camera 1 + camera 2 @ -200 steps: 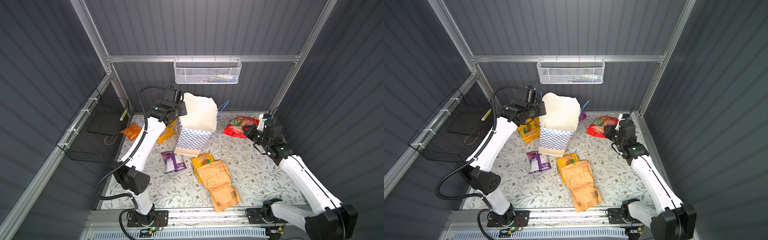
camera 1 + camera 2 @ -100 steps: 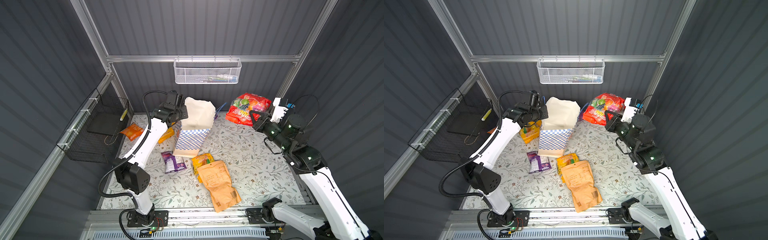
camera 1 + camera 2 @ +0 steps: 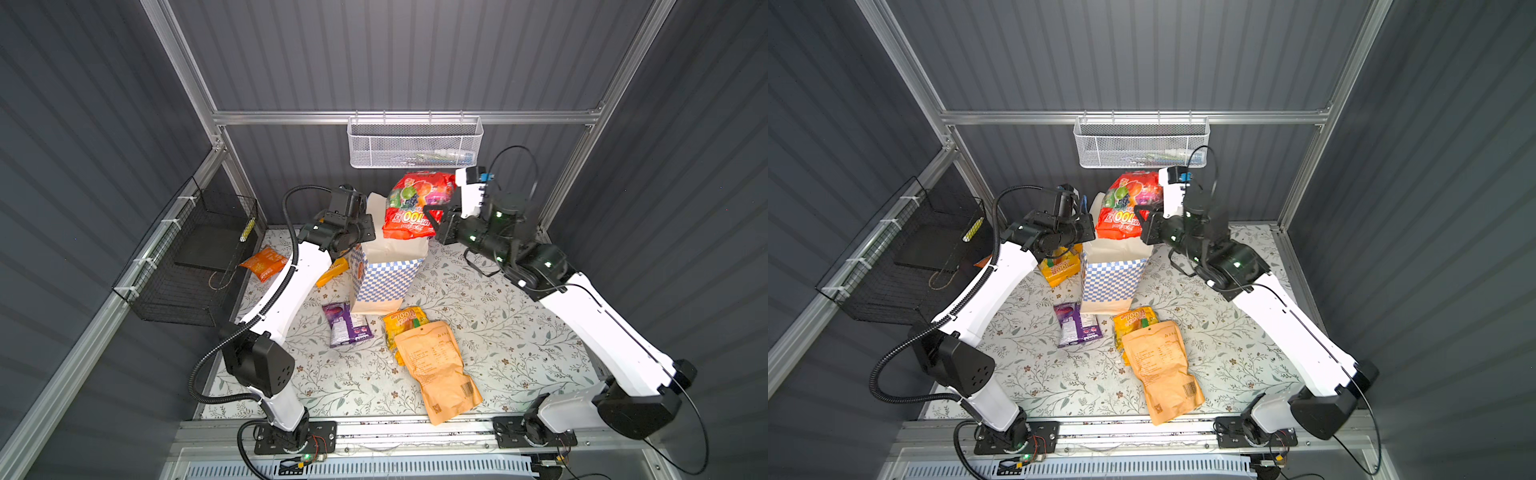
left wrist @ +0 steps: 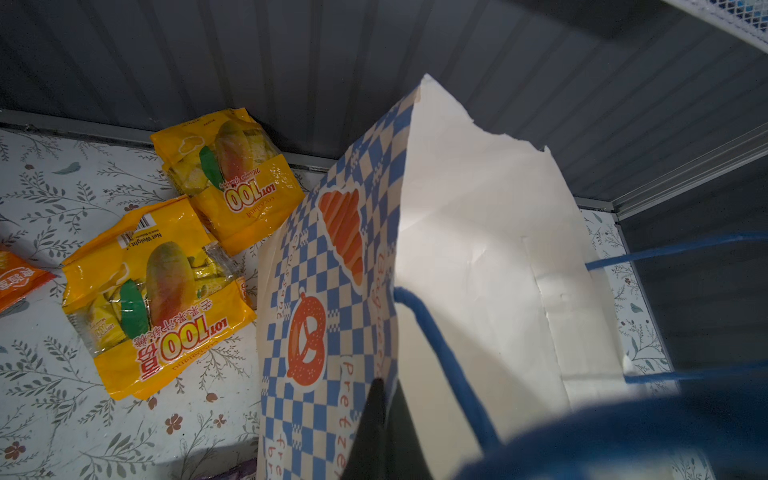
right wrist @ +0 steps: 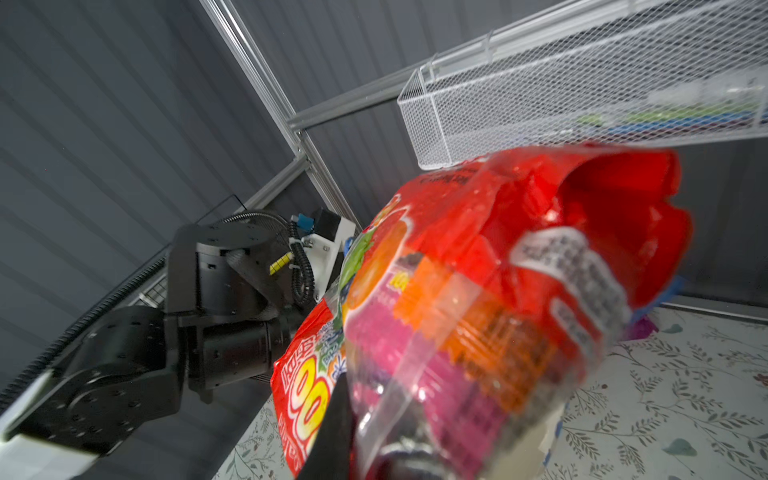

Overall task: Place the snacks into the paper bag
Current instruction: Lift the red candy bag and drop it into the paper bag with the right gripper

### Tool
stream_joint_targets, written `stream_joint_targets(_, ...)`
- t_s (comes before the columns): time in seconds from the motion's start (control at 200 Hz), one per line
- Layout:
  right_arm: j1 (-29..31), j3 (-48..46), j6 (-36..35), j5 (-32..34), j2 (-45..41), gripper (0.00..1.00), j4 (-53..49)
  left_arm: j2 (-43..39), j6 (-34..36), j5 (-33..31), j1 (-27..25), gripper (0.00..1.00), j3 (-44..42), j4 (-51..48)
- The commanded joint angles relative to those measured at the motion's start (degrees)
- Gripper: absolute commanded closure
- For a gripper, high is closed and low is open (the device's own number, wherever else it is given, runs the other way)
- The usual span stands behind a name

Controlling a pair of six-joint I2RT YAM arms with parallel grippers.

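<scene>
Dangling upper centre, pinched by the right gripper (image 3: 431, 215), the red packet (image 3: 409, 203) may snag and topple the paper bag (image 3: 385, 279) the left gripper (image 3: 367, 226) clamps.

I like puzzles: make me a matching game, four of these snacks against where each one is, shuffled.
1 red packet
2 purple packet
3 tan pouch
4 small orange packet

A beside the black wire basket
B held up over the paper bag
C lying partly on a yellow packet
D flat at the foot of the paper bag

Pairs: 1-B, 2-D, 3-C, 4-A
</scene>
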Motion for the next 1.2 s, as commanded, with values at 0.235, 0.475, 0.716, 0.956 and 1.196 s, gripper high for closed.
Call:
stream_joint_targets(0.235,0.10,4.13,-4.92,3.37,11.20,1.00,3.06,-1.59,0.71,0.81,0.49,1.00,-1.35,1.43)
stream_joint_targets(0.475,-1.76,8.52,-9.12,2.12,17.69,1.00,0.26,-2.05,1.45,2.28,0.50,1.00,-1.26,1.74)
stream_joint_targets(0.716,-1.93,17.39,-11.33,-6.21,25.07,1.00,-5.52,-0.76,1.94,4.71,0.49,1.00,-1.51,2.40)
stream_joint_targets(0.956,-1.55,17.65,-12.94,-9.88,29.02,1.00,-6.50,-0.24,2.05,5.42,0.50,1.00,-1.48,2.35)
stream_joint_targets(1.196,-1.55,23.57,-13.59,-9.70,32.87,0.65,-10.22,-0.55,2.19,4.45,0.49,1.00,-2.02,2.49)
